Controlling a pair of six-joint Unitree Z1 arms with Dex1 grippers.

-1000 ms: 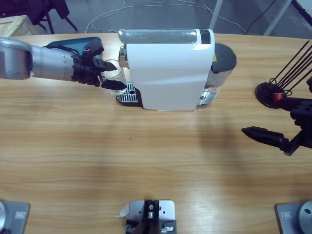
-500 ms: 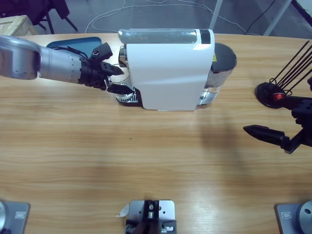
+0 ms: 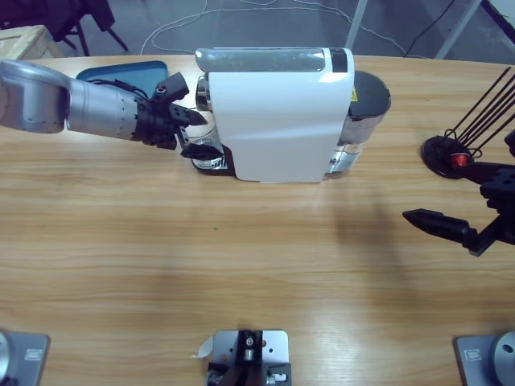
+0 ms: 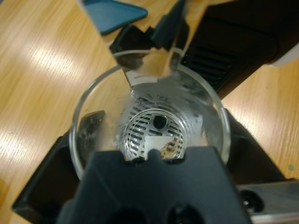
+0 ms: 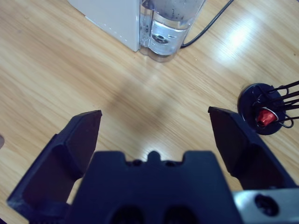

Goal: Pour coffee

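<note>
At upper left of the high view, the left gripper (image 3: 195, 133) is open around a clear glass (image 4: 149, 121) on the coffee machine (image 3: 278, 112) drip grate (image 4: 152, 128) (presumably under the spout). The right gripper (image 5: 154, 135) waits at right, jaws spread, empty.

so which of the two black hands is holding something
Neither. The left hand, at the white coffee machine, is open around a clear glass cup. The right hand is open and empty.
</note>
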